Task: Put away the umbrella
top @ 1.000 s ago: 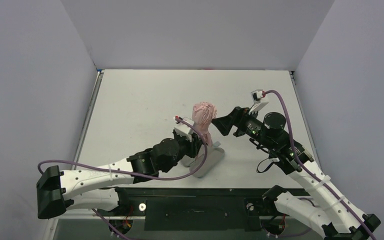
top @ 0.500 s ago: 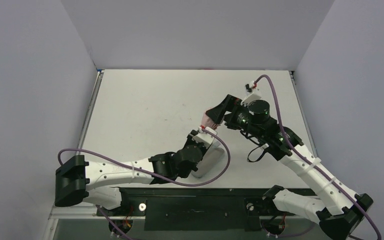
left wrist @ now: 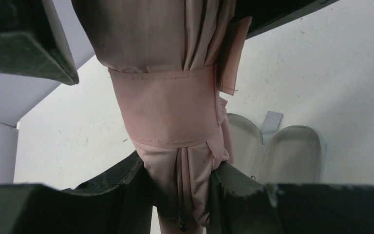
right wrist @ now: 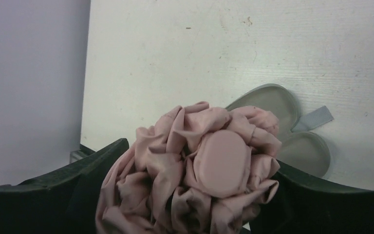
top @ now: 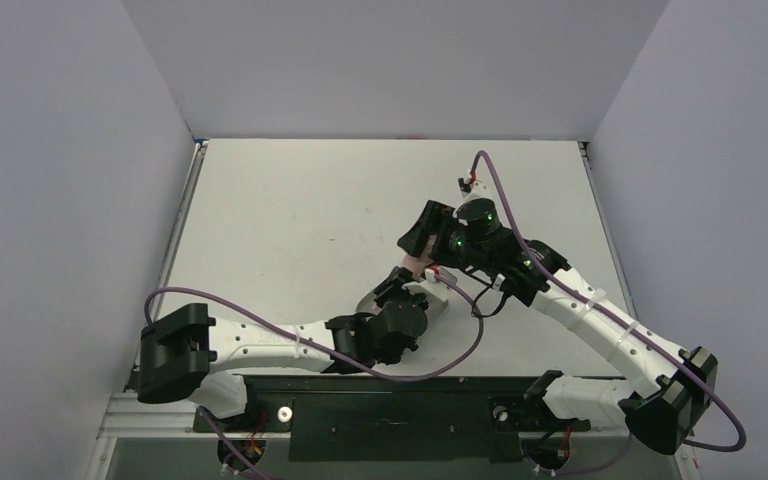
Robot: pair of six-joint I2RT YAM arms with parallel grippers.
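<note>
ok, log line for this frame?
left pincer: shut on umbrella | right pincer: closing on umbrella end | case: open | umbrella: not yet in case

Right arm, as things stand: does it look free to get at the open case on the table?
Probably not. The right hand seems to be closing around the bunched end of the umbrella, and the left hand grips it lower down. The case lies open below, so only that load stands in the way.

We are looking at a robot lab cell: a white table (top: 290, 220) boxed in by plain grey walls (top: 60, 200).
</note>
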